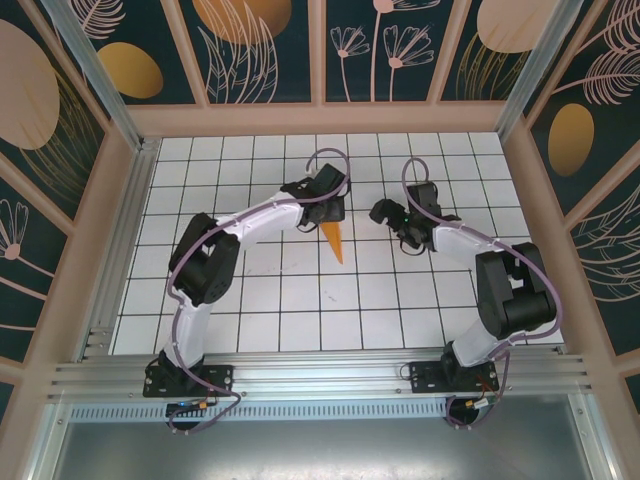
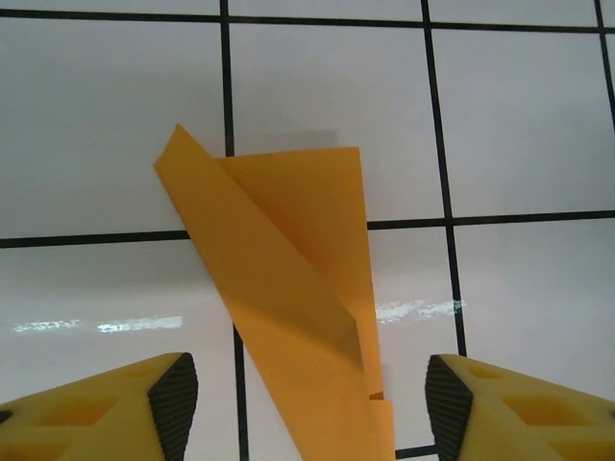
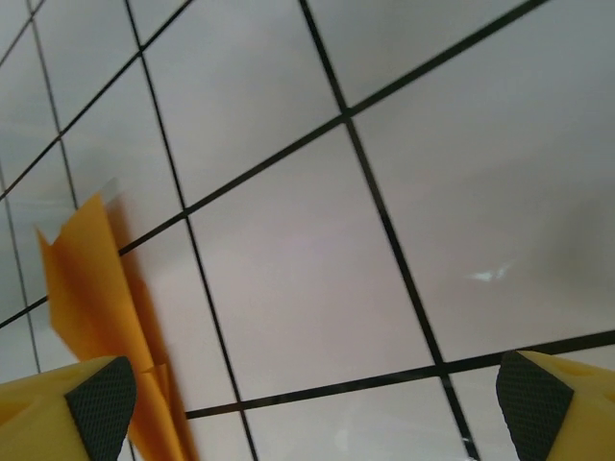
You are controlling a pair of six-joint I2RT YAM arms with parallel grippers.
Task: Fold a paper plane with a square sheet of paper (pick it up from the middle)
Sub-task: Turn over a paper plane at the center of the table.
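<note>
Near the middle of the table (image 1: 250, 300), a little toward its far edge, the plane (image 1: 336, 242) lies on the tiles, its point aimed at the near edge and its wide end under the left gripper (image 1: 328, 214). That gripper is released, a yellow finger (image 2: 106, 408) on each side of the plane (image 2: 288, 288), neither touching it. The right gripper (image 1: 386, 212) sits just to the right, jaws spread wide on nothing, the plane (image 3: 96, 288) beside its left finger (image 3: 72, 408).
</note>
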